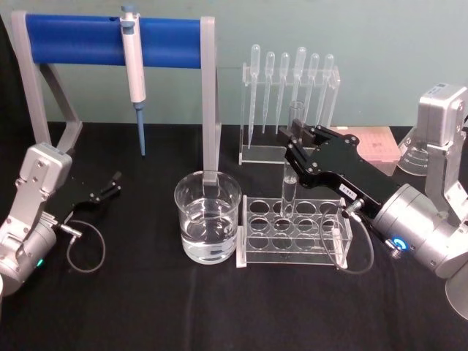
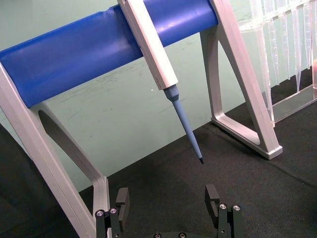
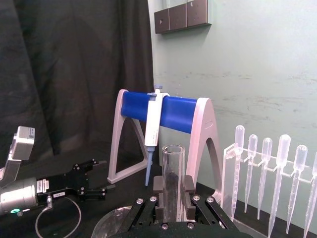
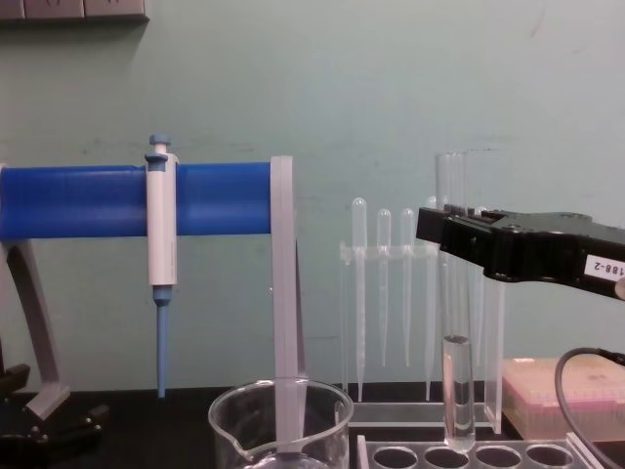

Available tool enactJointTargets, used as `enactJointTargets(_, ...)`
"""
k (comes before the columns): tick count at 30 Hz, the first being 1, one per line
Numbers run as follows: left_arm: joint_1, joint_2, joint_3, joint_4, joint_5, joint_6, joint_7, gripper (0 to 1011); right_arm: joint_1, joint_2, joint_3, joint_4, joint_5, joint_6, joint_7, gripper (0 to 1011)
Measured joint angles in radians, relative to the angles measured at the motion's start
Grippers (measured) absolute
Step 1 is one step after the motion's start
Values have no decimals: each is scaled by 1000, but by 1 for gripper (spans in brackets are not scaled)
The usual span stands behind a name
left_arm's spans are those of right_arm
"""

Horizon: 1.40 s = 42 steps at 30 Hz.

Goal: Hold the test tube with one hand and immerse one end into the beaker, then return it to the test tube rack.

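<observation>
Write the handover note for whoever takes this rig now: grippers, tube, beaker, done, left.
Right gripper: jaws shut on the test tube, upright, its round bottom at or just above a hole of the rack.
Left gripper: open, empty, parked on the robot's left.
Beaker: part-filled with clear liquid, just left of the rack.
Done: tube grasped; whether it was dipped cannot be told.
Left: if undipped, dip one end in the beaker; then seat it in the rack and release.

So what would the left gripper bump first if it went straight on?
Probably the thin blue tip of the white-and-blue pipettor hanging ahead of the open left gripper; depth is unclear.
</observation>
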Motion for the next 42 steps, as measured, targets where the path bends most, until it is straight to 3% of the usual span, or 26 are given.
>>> enactJointTargets(42, 0, 0, 0, 0, 0, 0, 0, 1000, 0, 0, 0, 0, 0, 0, 0, 226)
